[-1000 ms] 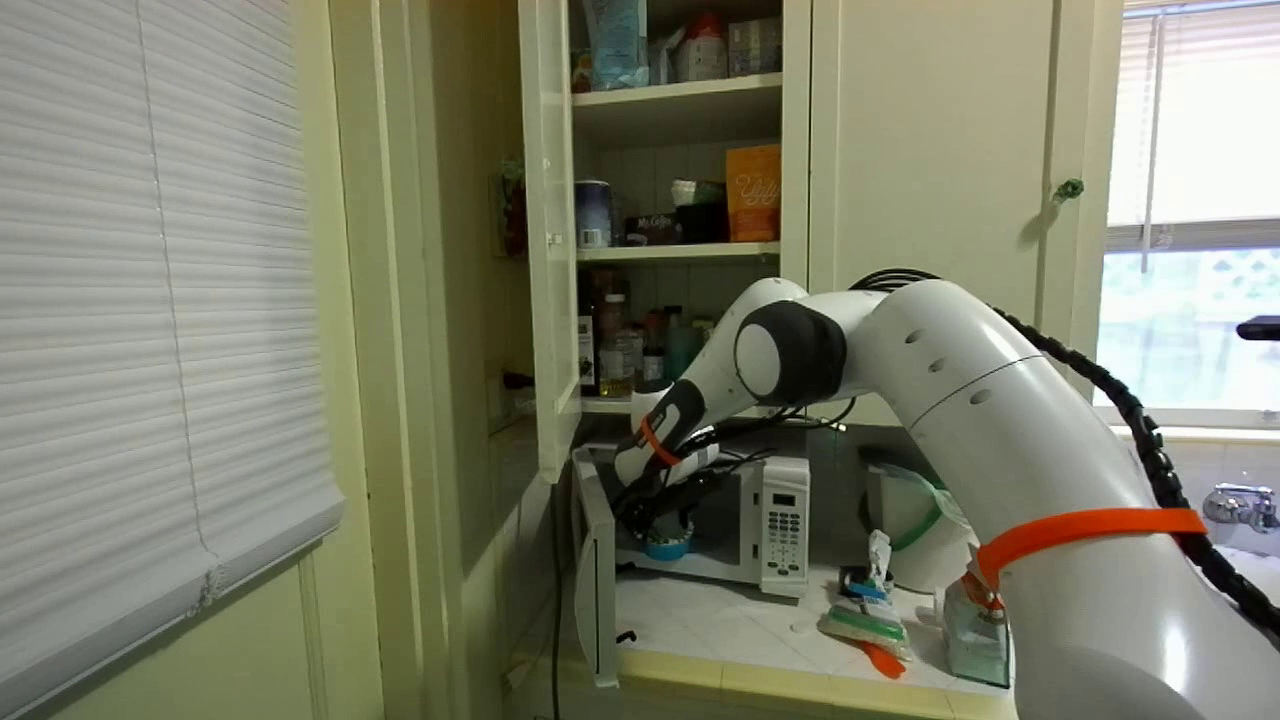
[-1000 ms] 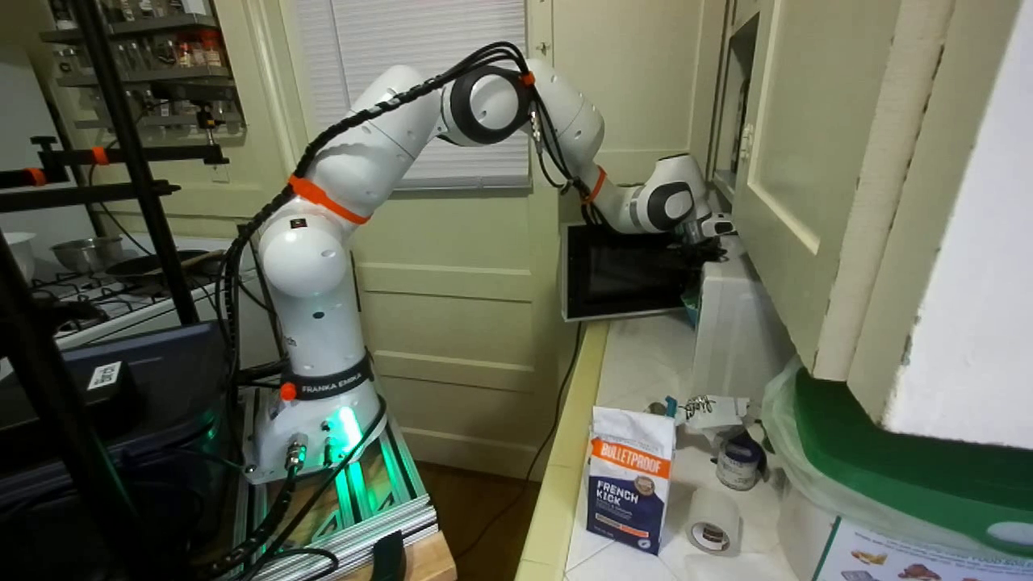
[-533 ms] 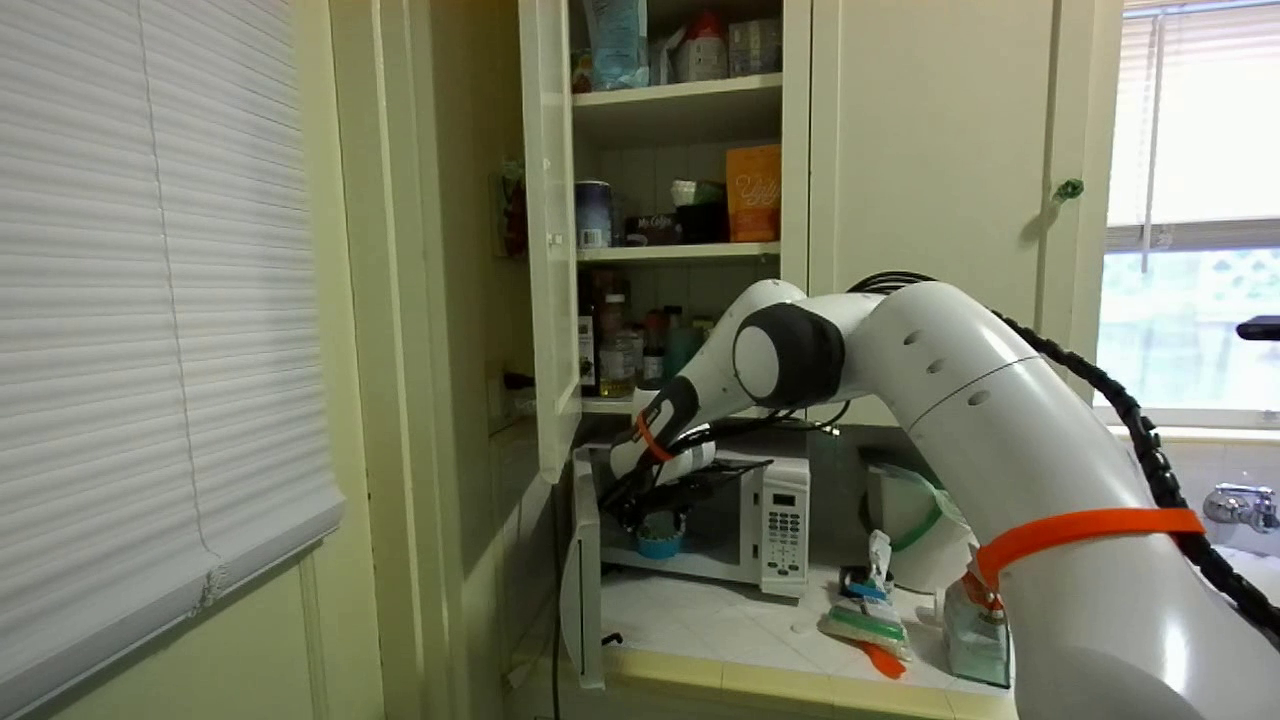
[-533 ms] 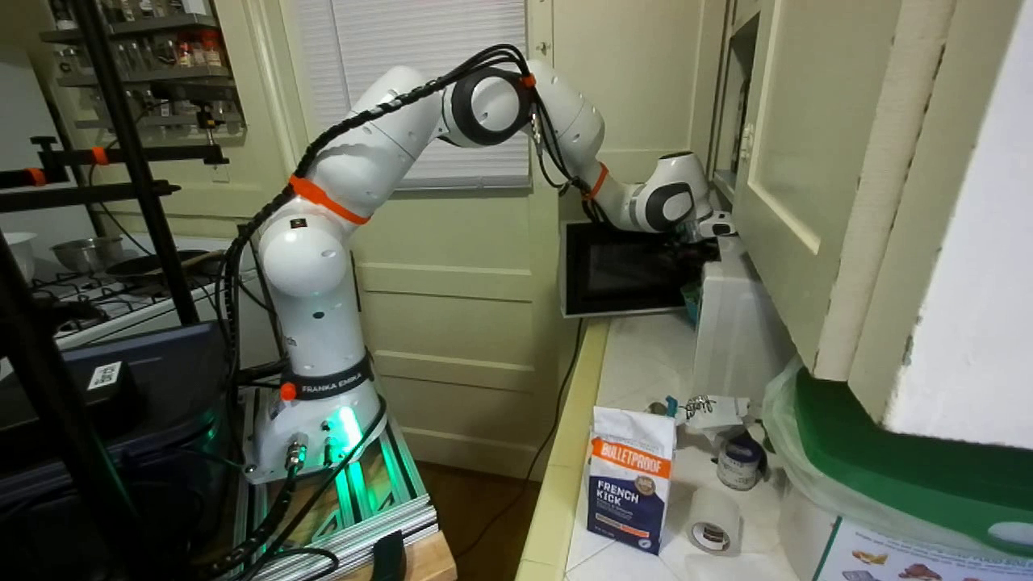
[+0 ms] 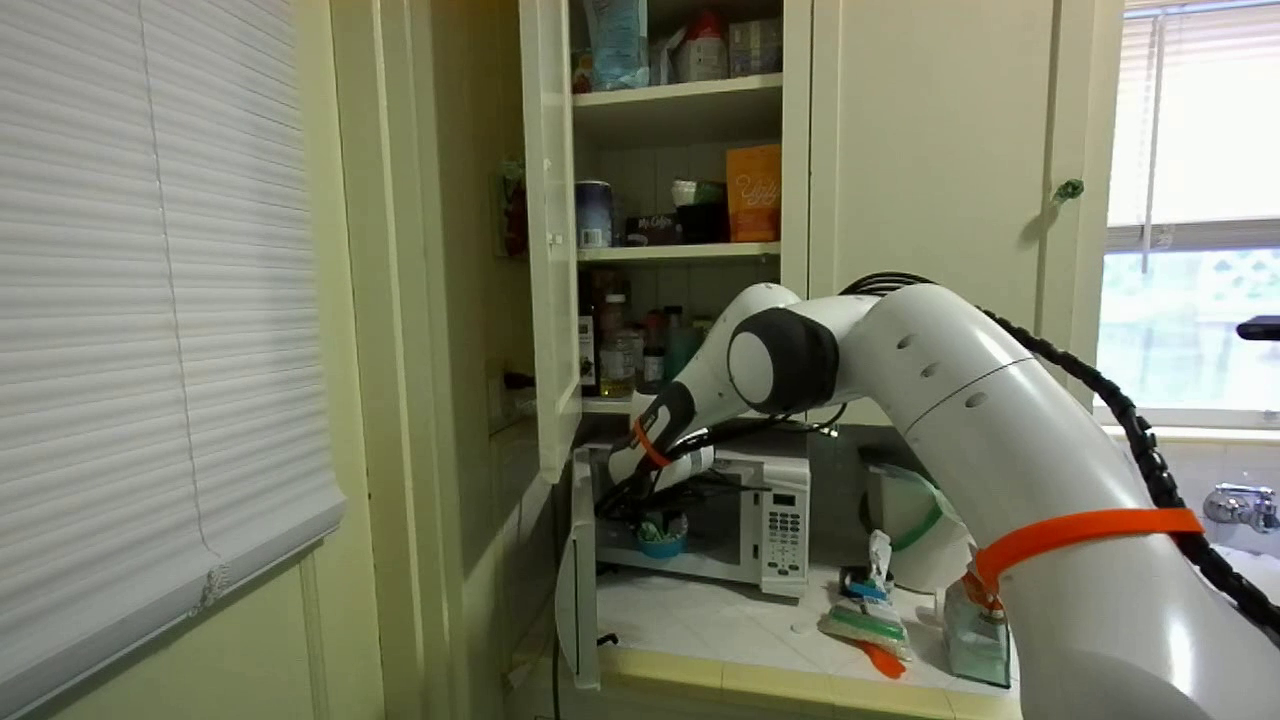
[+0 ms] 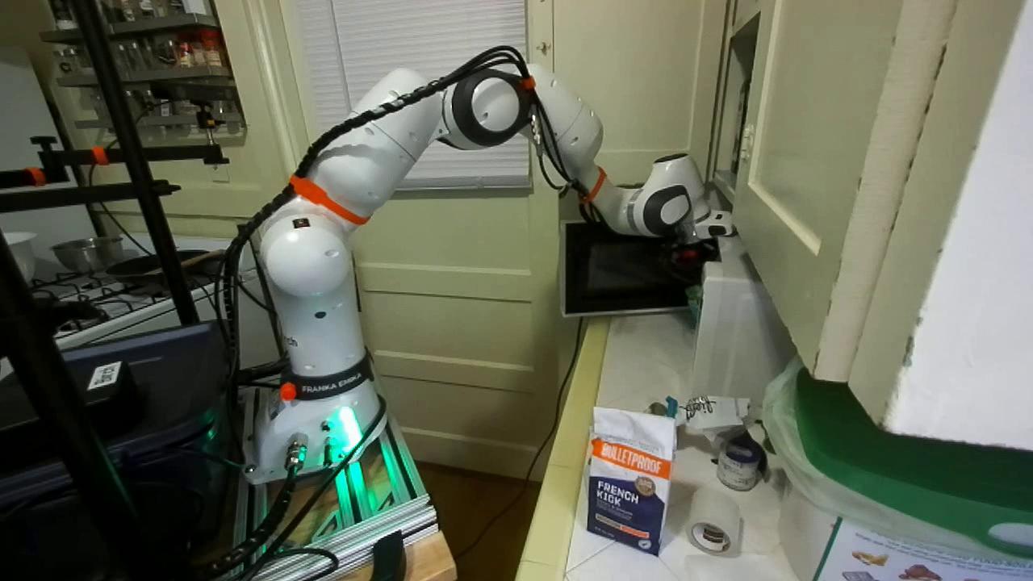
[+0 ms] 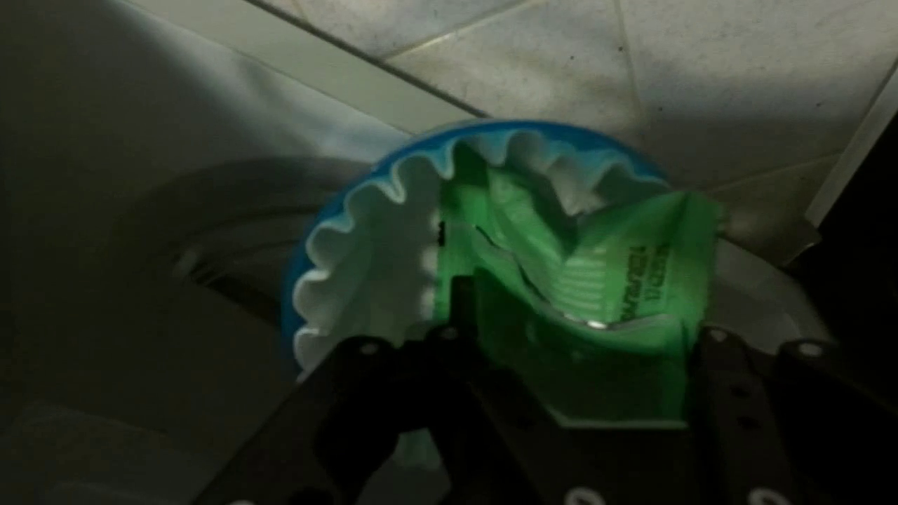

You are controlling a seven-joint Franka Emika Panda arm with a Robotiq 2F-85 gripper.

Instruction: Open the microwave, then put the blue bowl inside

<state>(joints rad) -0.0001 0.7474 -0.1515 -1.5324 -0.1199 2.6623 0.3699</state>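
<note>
The white microwave (image 5: 784, 530) stands on the counter with its door (image 5: 580, 580) swung open; the door's dark inner face (image 6: 629, 270) shows in an exterior view. The blue bowl (image 5: 661, 548) sits upright at the microwave's front opening. In the wrist view the bowl (image 7: 330, 210) has a whitish wavy lining, overlaps the white front edge, and holds a green packet (image 7: 624, 273). My gripper (image 7: 582, 326) is just above the bowl, fingers apart, with the packet showing between them. In an exterior view the bowl (image 6: 694, 300) is mostly hidden behind the microwave's side.
An open cabinet door (image 5: 552, 250) hangs above the microwave on the left. On the counter are a bag and an orange utensil (image 5: 882, 659), a coffee bag (image 6: 631, 480), a tape roll (image 6: 714, 520) and a white bin with a green lid (image 6: 888, 468).
The bowl shifted slightly left in an exterior view and then stayed. The gripper moved slightly. The microwave door swung a little further open.
</note>
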